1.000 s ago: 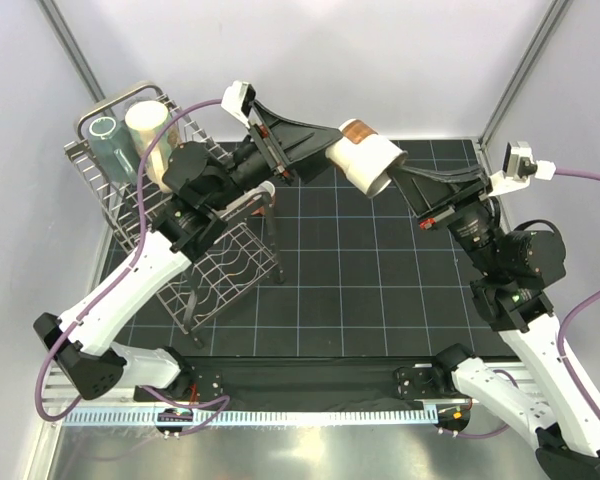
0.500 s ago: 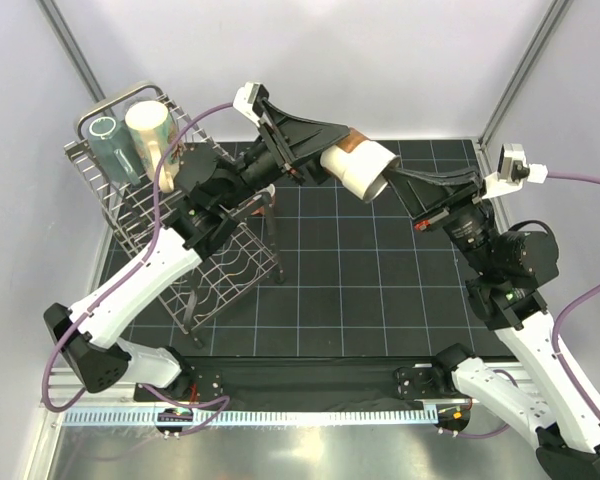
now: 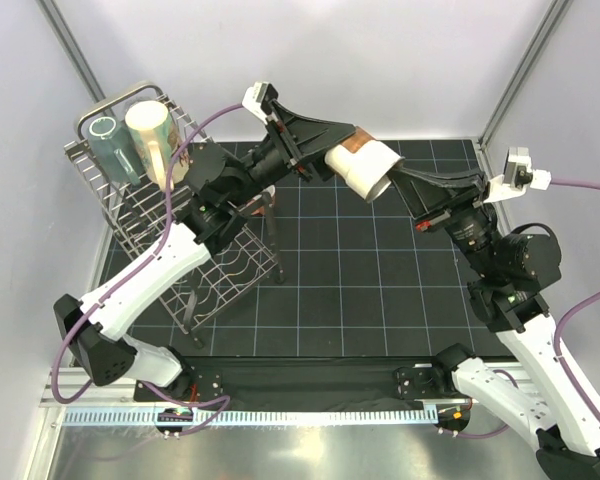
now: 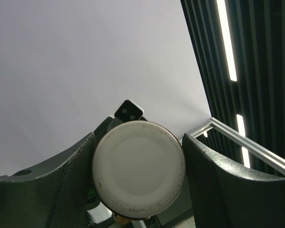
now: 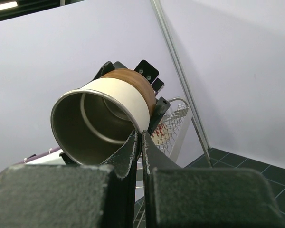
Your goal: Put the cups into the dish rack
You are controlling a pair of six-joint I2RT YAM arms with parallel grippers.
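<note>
Black gridded mat (image 3: 380,300), pale walls (image 3: 330,60); right pincer (image 5: 141,137) clenched on cup (image 3: 365,168) rim, grip of left pincer (image 4: 138,142) unclear.

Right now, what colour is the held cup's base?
Brown base, cream body; the cup shows best in the right wrist view.

We see a cup (image 3: 365,168) with a cream-white wall, a red-brown band at its base, an off-white underside and a dull grey inside. In the silver wire rack (image 3: 230,262) we find a grey-teal tumbler (image 3: 108,148) and a cream mug (image 3: 150,135) with a red-brown print. The mat (image 3: 380,285) is black with a thin pale grid. The left arm (image 3: 140,285) and right arm (image 3: 540,360) are white with black joints, the cables (image 3: 580,178) purple and the walls (image 3: 380,60) pale grey-lilac.
</note>
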